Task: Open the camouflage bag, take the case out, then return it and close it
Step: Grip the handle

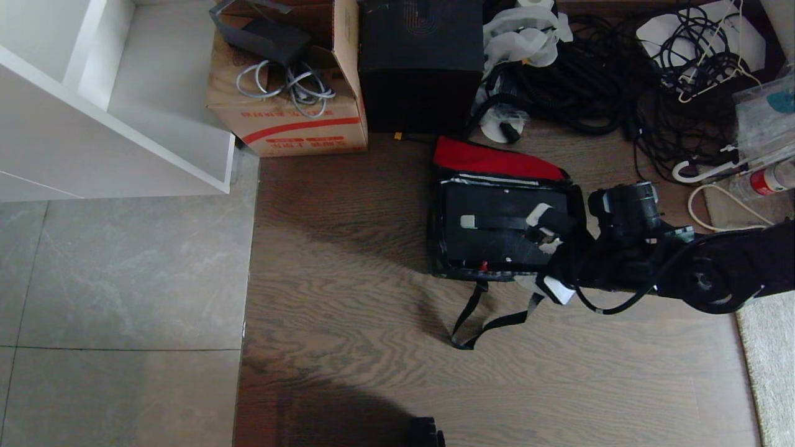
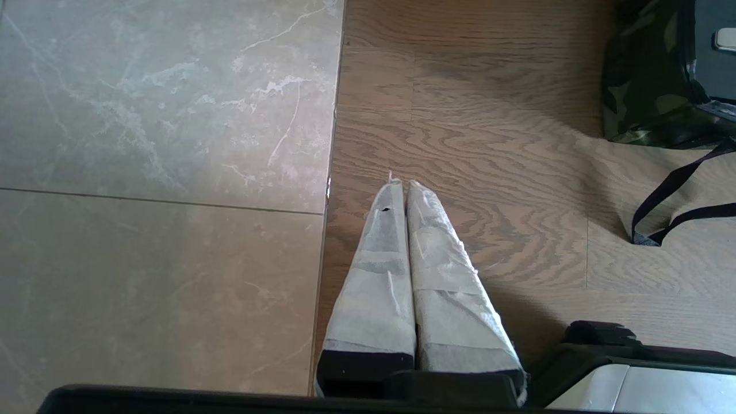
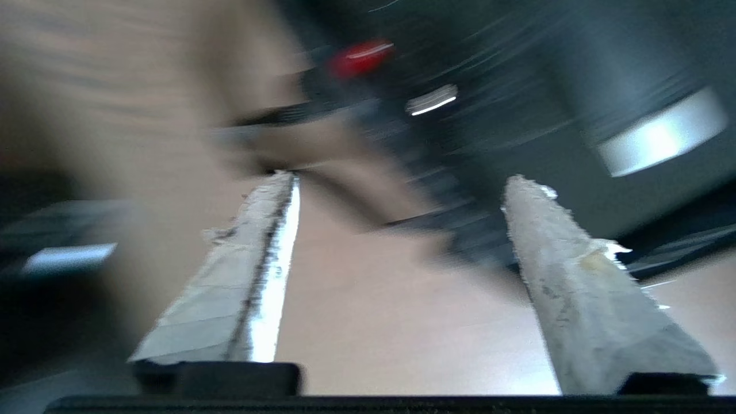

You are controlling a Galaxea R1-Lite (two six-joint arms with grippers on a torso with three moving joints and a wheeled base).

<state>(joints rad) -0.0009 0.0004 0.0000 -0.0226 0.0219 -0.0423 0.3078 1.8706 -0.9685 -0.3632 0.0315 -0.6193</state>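
Observation:
The camouflage bag (image 1: 436, 239) lies open on the wood floor, its red lid lining (image 1: 490, 160) folded back on the far side. The flat black case (image 1: 497, 226) lies inside it, with a small red spot (image 1: 483, 265) at its near edge. My right gripper (image 1: 546, 253) hangs over the bag's near right corner, open, with nothing between its fingers; its wrist view shows the gripper (image 3: 402, 178) above blurred floor and the bag's edge. My left gripper (image 2: 401, 184) is parked and shut above the floor, with the bag (image 2: 644, 86) and its black strap (image 2: 678, 195) off to one side.
Behind the bag stand a brown cardboard box (image 1: 289, 118) with cables and a tall black cube box (image 1: 421, 62). Tangled black cables (image 1: 596, 81) fill the back right. A white shelf unit (image 1: 118, 99) is at the left, and a pale rug (image 1: 770, 360) at the right.

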